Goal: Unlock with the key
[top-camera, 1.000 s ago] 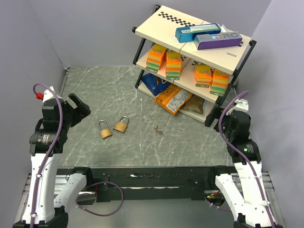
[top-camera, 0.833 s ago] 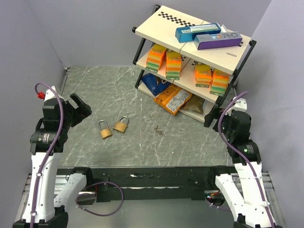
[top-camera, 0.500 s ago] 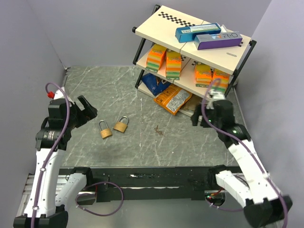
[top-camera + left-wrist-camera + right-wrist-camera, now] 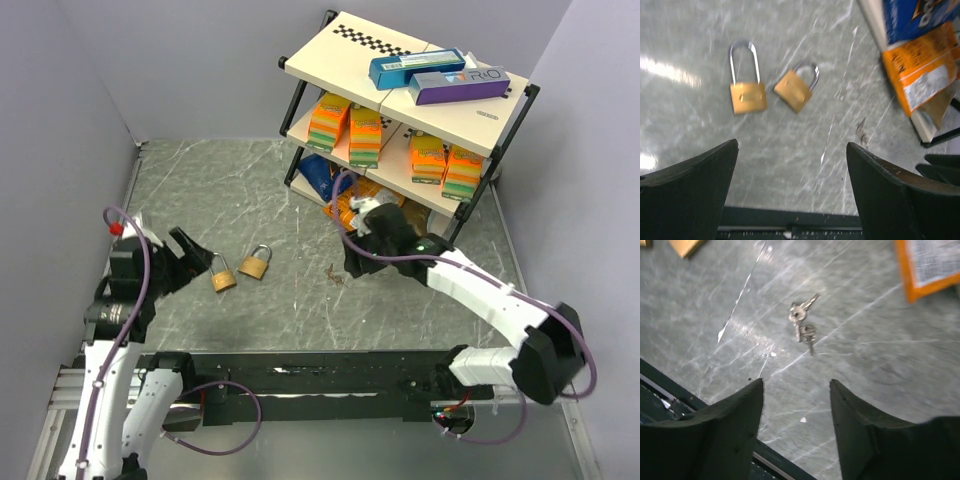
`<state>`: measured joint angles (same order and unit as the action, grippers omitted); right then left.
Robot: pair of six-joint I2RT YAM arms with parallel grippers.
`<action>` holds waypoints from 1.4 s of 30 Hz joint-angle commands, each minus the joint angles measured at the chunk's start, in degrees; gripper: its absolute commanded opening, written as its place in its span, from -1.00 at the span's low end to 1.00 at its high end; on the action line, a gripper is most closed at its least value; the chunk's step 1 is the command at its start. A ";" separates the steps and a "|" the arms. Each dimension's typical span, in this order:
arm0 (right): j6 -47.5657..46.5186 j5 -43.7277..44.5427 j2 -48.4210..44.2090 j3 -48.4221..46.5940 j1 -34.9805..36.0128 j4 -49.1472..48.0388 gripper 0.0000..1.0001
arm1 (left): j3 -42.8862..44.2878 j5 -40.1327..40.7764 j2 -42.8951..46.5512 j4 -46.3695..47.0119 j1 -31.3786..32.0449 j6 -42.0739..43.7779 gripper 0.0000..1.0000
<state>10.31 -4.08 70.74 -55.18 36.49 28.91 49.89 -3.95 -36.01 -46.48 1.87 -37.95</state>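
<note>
The key [image 4: 334, 273] is a tiny dark bunch lying flat on the marble table [image 4: 200, 180], right of two brass padlocks [image 4: 221, 273] [image 4: 256, 263]. In the right wrist view the key [image 4: 802, 325] lies just beyond my right gripper [image 4: 796, 382], which is open with nothing between its fingers. From above, the right gripper [image 4: 353, 262] hovers just right of the key. My left gripper [image 4: 198, 260] is open and empty just left of the padlocks. Its wrist view shows the long-shackled padlock [image 4: 746, 92], the tilted one [image 4: 796, 87], the key [image 4: 860, 131] and the gripper [image 4: 792, 145].
A black-framed shelf rack [image 4: 400, 100] stands at the back right with boxes on top and orange packs on its middle shelf. Blue [image 4: 320, 178] and orange snack bags [image 4: 922, 70] lie on its bottom shelf, close behind my right arm. Grey walls close in both sides.
My right arm has swung from the far right in to the middle of the table, still moving, just right of the key. The left gripper has moved right and lower, closer to the padlocks.
</note>
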 commanded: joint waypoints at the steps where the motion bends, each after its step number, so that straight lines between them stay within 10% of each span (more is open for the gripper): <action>1: -1.07 -1.29 6.05 -2.91 4.20 -4.20 0.18 | -5.66 -3.35 5.59 -0.80 0.06 -5.90 0.87; 42: -4.07 5.31 36.40 -16.01 7.72 -6.40 -0.49 | -9.11 -7.04 7.36 -7.05 0.06 -11.79 0.72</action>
<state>7.14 -0.91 106.37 -68.38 43.75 22.39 40.40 -9.87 -28.36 -54.17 1.87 -48.84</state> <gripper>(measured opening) 0.278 0.872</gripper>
